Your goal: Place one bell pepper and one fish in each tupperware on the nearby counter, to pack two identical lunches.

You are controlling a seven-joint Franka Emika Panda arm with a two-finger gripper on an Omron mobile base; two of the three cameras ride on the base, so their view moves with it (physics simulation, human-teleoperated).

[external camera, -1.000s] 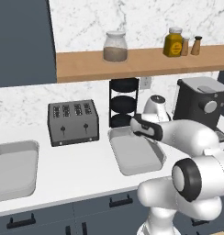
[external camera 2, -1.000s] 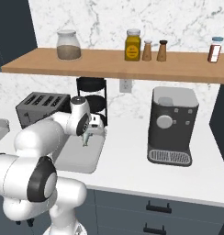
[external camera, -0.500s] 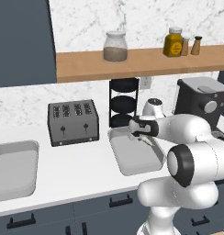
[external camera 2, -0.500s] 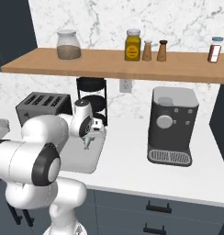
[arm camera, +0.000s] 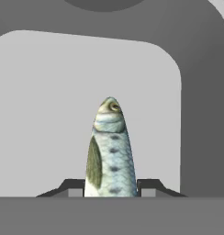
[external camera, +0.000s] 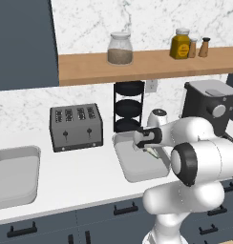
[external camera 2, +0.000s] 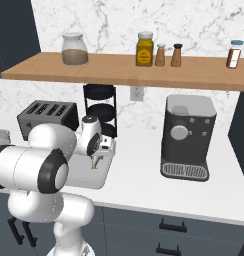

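Note:
A silvery-blue fish (arm camera: 109,147) is held roughly level between my fingertips, and my gripper (arm camera: 110,187) is shut on it. The fish (external camera: 151,151) is held just above the right tupperware (external camera: 132,167), a light-grey tray on the white counter (external camera: 90,167). From the right side, the gripper (external camera 2: 96,157) and fish (external camera 2: 95,161) hover over the same tupperware (external camera 2: 91,179), near its back edge. Below the fish, the tray floor (arm camera: 49,114) is bare. A second tupperware (external camera: 13,183) lies at the far left. The bell pepper is out of view.
A dark four-slot toaster (external camera: 75,126) stands between the two trays. A black tiered rack (external camera: 129,107) sits right behind the right tray. A coffee machine (external camera 2: 186,137) stands to the right. A wooden shelf (external camera: 137,64) with jars hangs above.
The gripper has come down a little toward the right tray, with the fish still in it. The arm's elbow has swung in closer to the base.

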